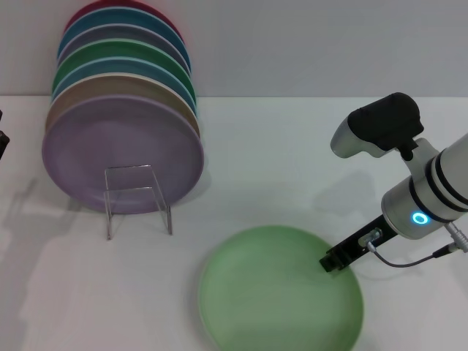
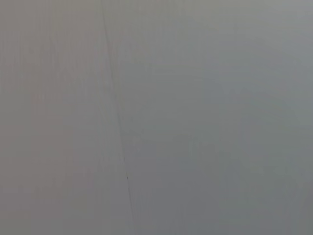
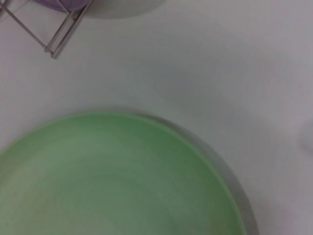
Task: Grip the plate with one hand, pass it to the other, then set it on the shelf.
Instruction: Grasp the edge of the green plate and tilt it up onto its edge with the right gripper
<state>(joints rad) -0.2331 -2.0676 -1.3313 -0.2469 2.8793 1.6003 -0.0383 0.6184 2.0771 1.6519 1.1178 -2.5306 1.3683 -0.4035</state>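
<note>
The pale mint-green plate lies flat on the white table at the front centre. It fills the lower part of the right wrist view. My right gripper, slim and black on the arm with the blue ring, sits low at the plate's right rim. The wire shelf stands at the left, and its thin bars also show in the right wrist view. Only a black sliver of my left gripper shows at the far left edge. The left wrist view shows only a blank grey surface.
Several coloured plates lean in a row on the shelf, with a lavender plate at the front and a darker green plate behind. A thin cable hangs from the right arm. White table lies between shelf and plate.
</note>
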